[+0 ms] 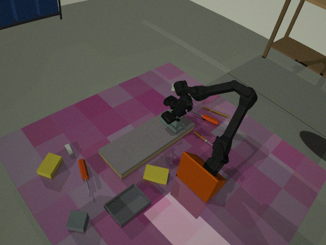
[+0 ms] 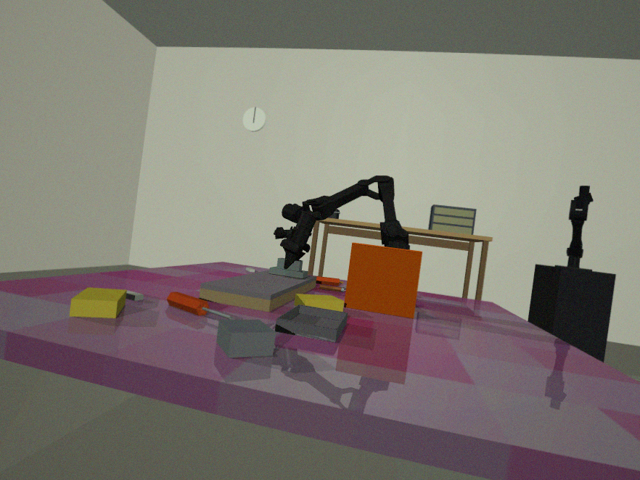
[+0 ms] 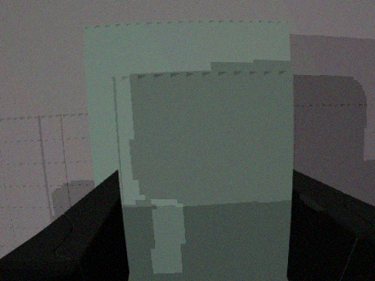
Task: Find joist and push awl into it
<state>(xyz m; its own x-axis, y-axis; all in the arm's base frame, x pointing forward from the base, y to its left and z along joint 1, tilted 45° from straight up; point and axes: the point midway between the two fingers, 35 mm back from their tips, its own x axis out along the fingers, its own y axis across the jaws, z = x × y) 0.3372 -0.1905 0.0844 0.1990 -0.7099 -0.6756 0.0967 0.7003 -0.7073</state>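
Note:
My gripper [image 1: 173,120] [image 2: 290,258] [image 3: 196,174] is shut on the pale grey-green stud finder [image 1: 176,127] [image 2: 287,270] [image 3: 204,135]. The stud finder rests flat on the far right end of the grey floor panel [image 1: 131,150] [image 2: 247,286]. The dark grey tray [image 1: 111,214] [image 2: 305,330] stands in front of the panel, apart from it. A thin brown-handled pointed tool [image 1: 201,136], probably the awl, lies on the mat to the right of the panel. The joist is hidden.
An orange box [image 1: 197,179] [image 2: 382,278] carries the arm's base. Two yellow blocks [image 1: 50,165] [image 1: 156,174], a grey block [image 1: 77,221], two orange screwdrivers [image 1: 83,170] [image 1: 210,119] and a small white block [image 1: 68,148] lie around the panel.

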